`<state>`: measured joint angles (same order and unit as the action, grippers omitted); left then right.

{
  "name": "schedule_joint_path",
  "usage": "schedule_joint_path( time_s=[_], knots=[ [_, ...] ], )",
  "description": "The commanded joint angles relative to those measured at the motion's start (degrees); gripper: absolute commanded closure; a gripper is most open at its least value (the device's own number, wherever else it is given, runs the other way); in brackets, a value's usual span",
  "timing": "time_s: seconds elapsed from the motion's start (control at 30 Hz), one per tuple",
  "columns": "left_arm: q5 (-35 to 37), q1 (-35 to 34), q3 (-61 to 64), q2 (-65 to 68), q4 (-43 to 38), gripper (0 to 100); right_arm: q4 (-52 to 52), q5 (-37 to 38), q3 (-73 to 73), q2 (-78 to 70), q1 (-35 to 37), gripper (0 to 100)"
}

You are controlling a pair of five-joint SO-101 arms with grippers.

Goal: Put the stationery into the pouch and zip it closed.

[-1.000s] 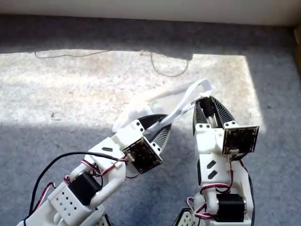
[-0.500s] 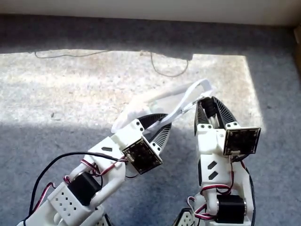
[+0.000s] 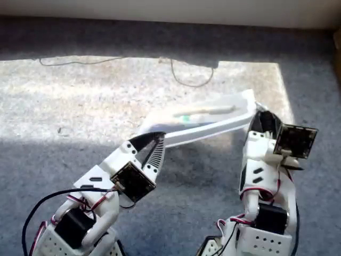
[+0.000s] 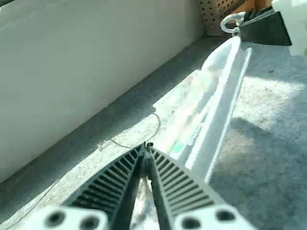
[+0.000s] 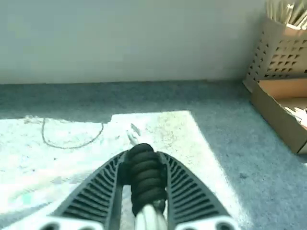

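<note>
Left pincer (image 3: 159, 137) (image 4: 145, 146): pressed together on the near end of the pouch, thin plastic caught between its jaws.
Right pincer (image 3: 259, 120) (image 5: 140, 153): pinching a black ribbed pull (image 5: 144, 176) at the pouch's other end; a metal ring (image 4: 230, 24) sits just beside it.
Pouch (image 3: 210, 127) (image 4: 217, 103): clear and long, stretched straight between the two pincers and lifted off the desk, with its shadow beneath.
Stationery (image 3: 201, 112): pale pen-like pieces inside the pouch, one with a green mark; any print is too small to read.
Desk (image 3: 64, 106): grey, carpet-like, partly in sunlight.
Cable (image 3: 186, 81): thin, looping on the desk beyond the pouch.
Basket (image 5: 283, 52): perforated plastic, standing by the pale wall.
</note>
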<state>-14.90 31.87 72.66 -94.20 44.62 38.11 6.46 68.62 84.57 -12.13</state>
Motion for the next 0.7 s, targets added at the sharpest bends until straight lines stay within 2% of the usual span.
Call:
schedule_joint_path(
  time_s=[0.0,0.2,0.33,0.43,0.53,0.67],
  knots=[
    [-0.35,-1.01,-0.48,-4.44,3.43,100,-1.98,0.44,-5.32,-3.12,-1.1,99.3],
    [-0.44,-1.01,-0.48,-5.32,4.13,100,1.1,0.7,-6.2,-3.12,0.04,99.3],
    [-0.26,-1.01,-0.75,-5.49,4.04,99,6.02,0.97,-9.54,-0.57,4.44,99.3],
    [-0.26,-1.01,-1.01,-5.49,4.04,99,11.38,4.57,-12.44,2.68,9.36,99.3],
    [0.53,-1.01,-1.01,-5.49,4.04,90,17.01,6.59,-16.84,5.23,15.25,99.3],
    [10.37,-1.36,-3.82,-5.58,4.4,82,21.49,8.09,-22.81,5.49,23.43,99.3]
  ],
)
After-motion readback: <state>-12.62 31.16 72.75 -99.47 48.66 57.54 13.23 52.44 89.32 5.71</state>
